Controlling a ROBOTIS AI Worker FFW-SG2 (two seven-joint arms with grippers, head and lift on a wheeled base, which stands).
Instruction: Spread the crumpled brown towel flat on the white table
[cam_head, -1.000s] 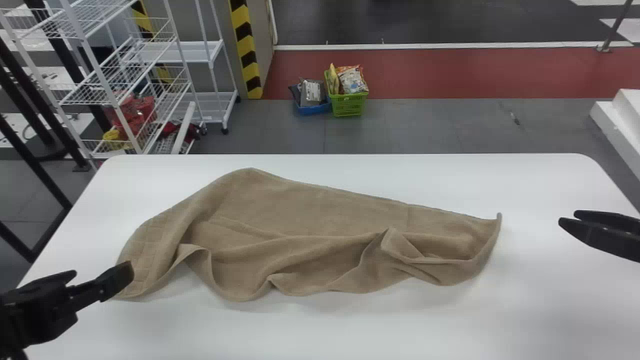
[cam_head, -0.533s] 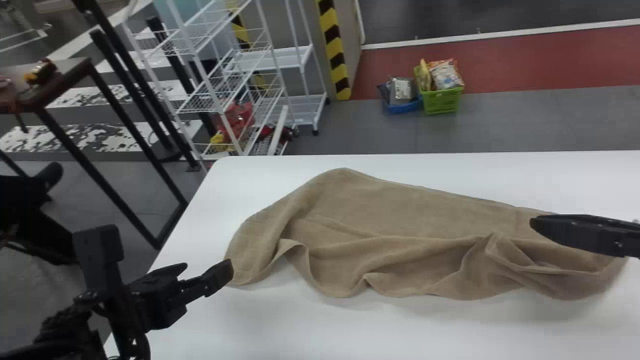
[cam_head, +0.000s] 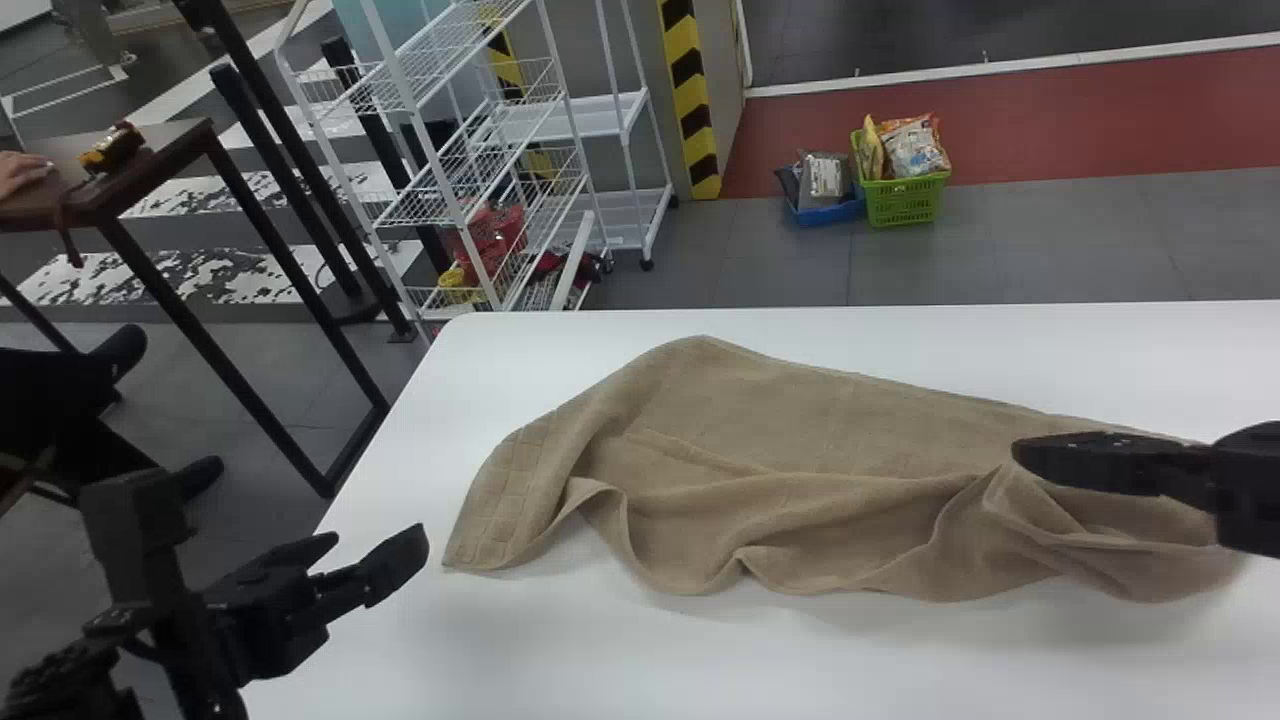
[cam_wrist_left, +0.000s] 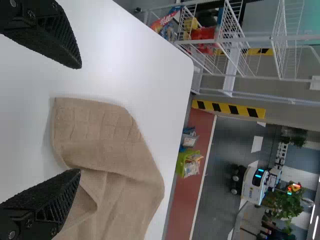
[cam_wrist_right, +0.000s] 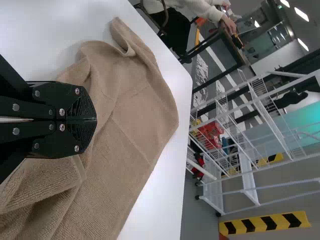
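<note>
Head view: wire rack (cam_head: 440, 205) at your eleven o'clock, rumpled towel (cam_head: 760, 430) nearer. Left pincer (cam_head: 372, 546) gapes, empty; right pincer (cam_head: 1022, 456) closed, empty.

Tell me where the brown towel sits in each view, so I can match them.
Head view: the brown towel lies across the middle, reaching rightward.
Left wrist view: partly behind a finger of the left pincer.
Right wrist view: partly behind the right pincer.
Shared landmark: white wire rack.
</note>
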